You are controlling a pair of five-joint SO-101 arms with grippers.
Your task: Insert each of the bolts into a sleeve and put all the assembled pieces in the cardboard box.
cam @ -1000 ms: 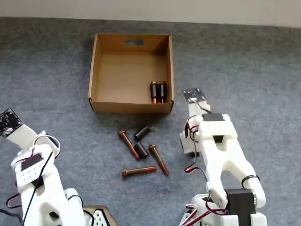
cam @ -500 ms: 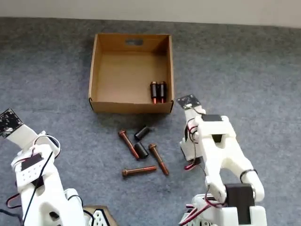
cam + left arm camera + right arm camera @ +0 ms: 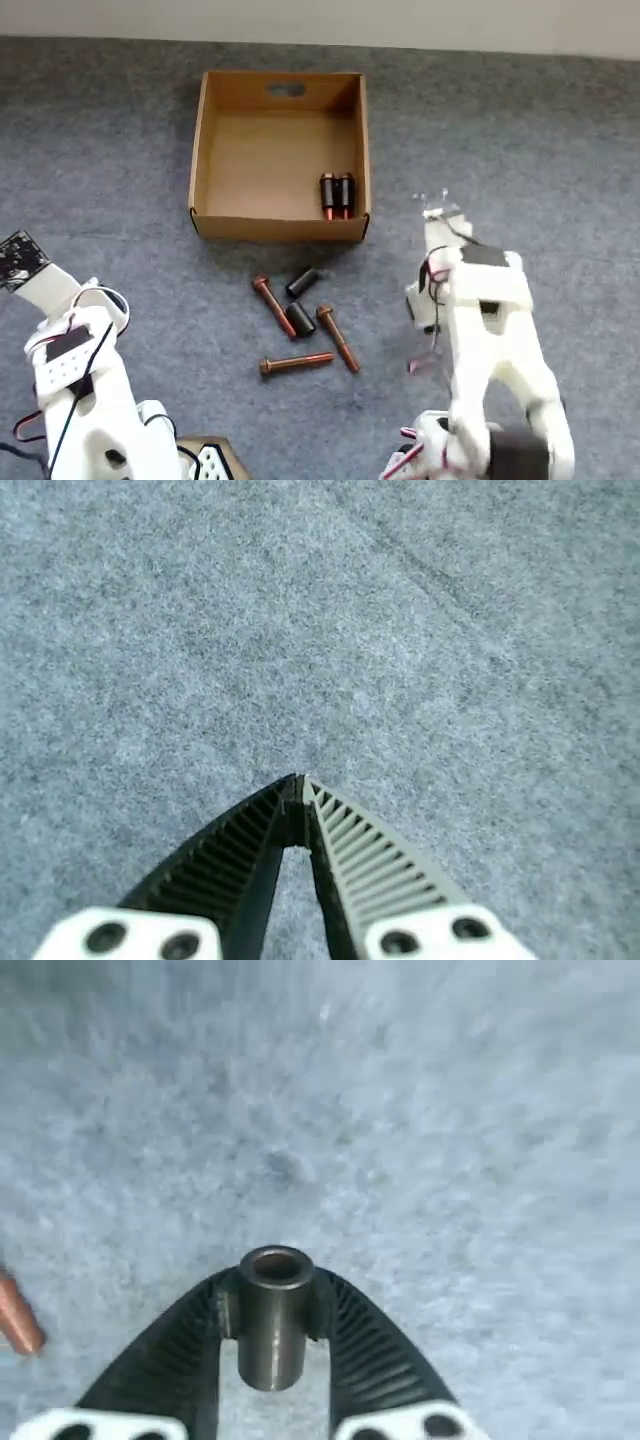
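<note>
high view: cardboard box [image 3: 280, 229], plain brown corrugated board, square, open top, a hand slot cut in the far wall. inside it, against the right wall, two assembled pieces [image 3: 336, 195] lie side by side and touching: black sleeves with copper-coloured ends showing. on the grey short-pile carpet [image 3: 150, 290] just in front of the box lie three bolts, copper-coloured with round heads: one slanted [image 3: 272, 305], one slanted [image 3: 337, 338], one nearly level [image 3: 296, 363]. among them are two loose sleeves, short black tubes [image 3: 302, 282] [image 3: 300, 319], the second touching the first bolt. left arm [image 3: 70, 385], white plastic with red and black wires, sits at the near left and carries a small black circuit board [image 3: 20, 258], the back of its wrist camera, any print on it too small to read. right arm [image 3: 488, 330], also white plastic, stands right of the bolts.

left wrist view: left gripper [image 3: 296, 785] has ribbed dark fingers, tips pressed together with nothing between them, over bare carpet.

right wrist view: right gripper [image 3: 275, 1292] is clamped on the held sleeve [image 3: 272, 1332], a smooth dark tube gripped across its sides, open bore visible at its far end. a copper bolt end [image 3: 14, 1322] shows at the edge, on the carpet.
</note>
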